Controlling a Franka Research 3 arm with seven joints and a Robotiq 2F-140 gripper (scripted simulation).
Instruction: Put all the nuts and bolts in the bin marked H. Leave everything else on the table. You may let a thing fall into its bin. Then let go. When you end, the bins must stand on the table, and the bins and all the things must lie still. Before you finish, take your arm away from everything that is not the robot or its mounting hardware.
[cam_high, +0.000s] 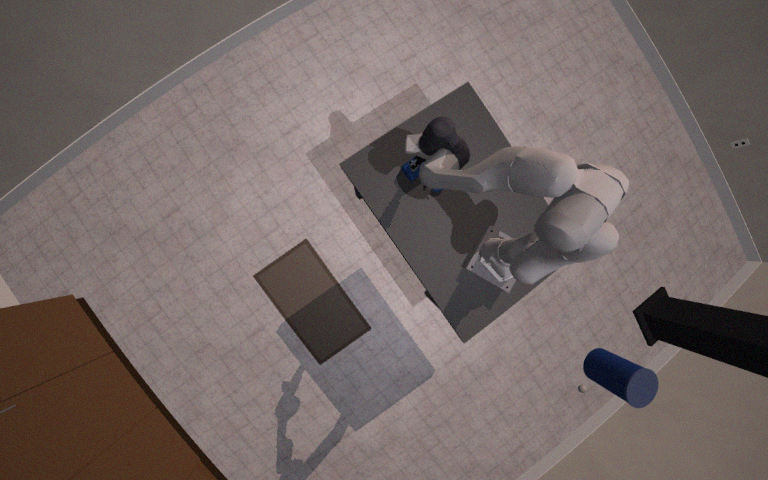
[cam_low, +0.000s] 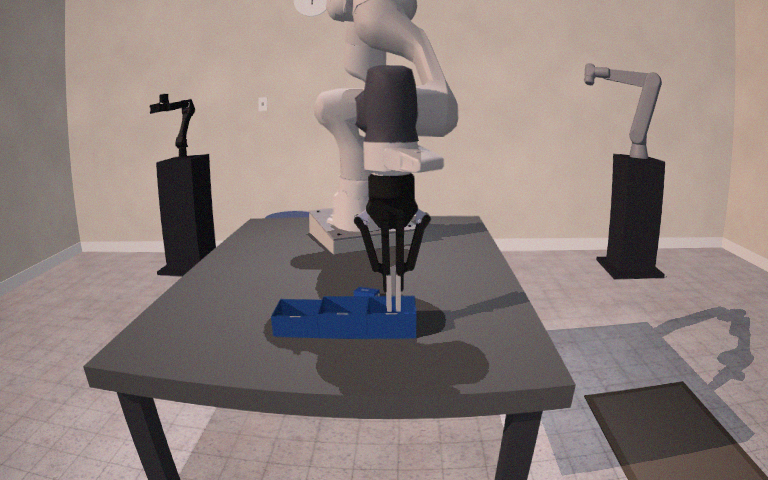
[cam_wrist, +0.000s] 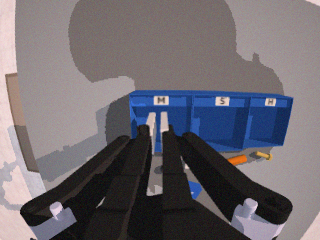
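A row of three joined blue bins (cam_low: 339, 327) (cam_wrist: 220, 127) (cam_high: 408, 171) stands on the grey table (cam_low: 226, 316). My gripper (cam_low: 392, 307) (cam_wrist: 158, 121) points straight down with its pale fingertips dipped into the end compartment, the right one in the exterior view and the left one in the wrist view. That compartment's label (cam_wrist: 160, 100) is an M. The fingers are slightly open, and I see nothing between them. Small grey bits (cam_wrist: 160, 171) lie on the table behind the fingers, partly hidden.
An orange and yellow tool-like thing (cam_wrist: 248, 158) lies just behind the bins. A blue round thing (cam_wrist: 194, 191) peeks out under my fingers. A small blue box (cam_low: 366, 292) stands behind the bins. The arm's base (cam_low: 334, 232) is at the table's far end.
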